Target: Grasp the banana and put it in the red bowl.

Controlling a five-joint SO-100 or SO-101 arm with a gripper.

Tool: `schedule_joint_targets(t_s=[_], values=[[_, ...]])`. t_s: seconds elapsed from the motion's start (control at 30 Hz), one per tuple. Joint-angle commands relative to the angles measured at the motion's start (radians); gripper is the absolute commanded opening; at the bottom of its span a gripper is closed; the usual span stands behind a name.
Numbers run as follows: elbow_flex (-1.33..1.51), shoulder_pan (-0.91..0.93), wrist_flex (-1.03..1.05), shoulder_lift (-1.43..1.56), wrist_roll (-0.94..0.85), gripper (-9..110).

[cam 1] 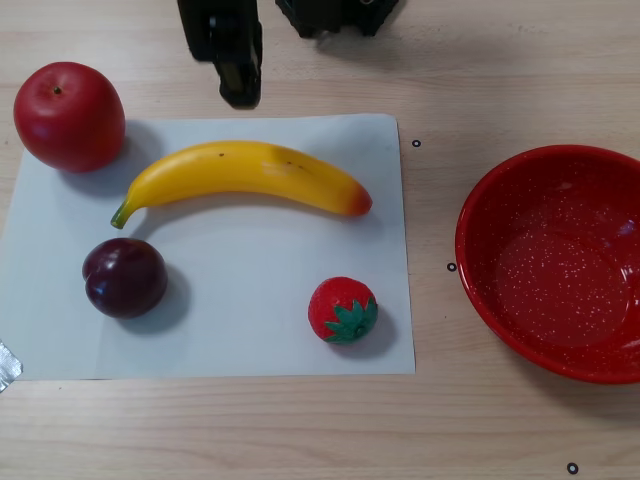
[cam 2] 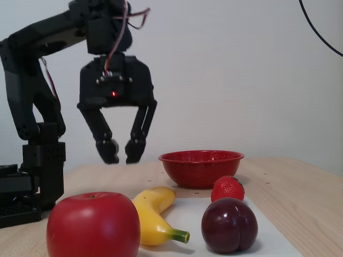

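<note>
In the fixed view we see our pincer [cam 2: 121, 151] hanging in the air, fingers slightly parted, gripping nothing; on the white sheet [cam 1: 260, 330] lies the banana [cam 1: 245, 175], and rightward on the desk [cam 1: 430, 80] the red bowl [cam 1: 555, 260] sits well apart

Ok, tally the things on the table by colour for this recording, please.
Red: 3 - apple, strawberry, red bowl
Yellow: 1 - banana
Dark purple: 1 - plum
White: 1 - paper sheet
Total: 6
</note>
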Motion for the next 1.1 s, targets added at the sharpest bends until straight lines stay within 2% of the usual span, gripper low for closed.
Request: schedule_joint_targets(t_s=[0.0,0.23,0.5,0.67,1.07], values=[[-0.098,-0.014,-0.002,-0.002,0.014,9],[-0.06,-0.015,-0.084,-0.086,0.031,22],[-0.021,0.011,-0.218,-0.129,0.051,47],[0.015,0.02,-0.301,-0.146,0.091,57],[0.132,0.029,-0.439,-0.173,0.153,67]])
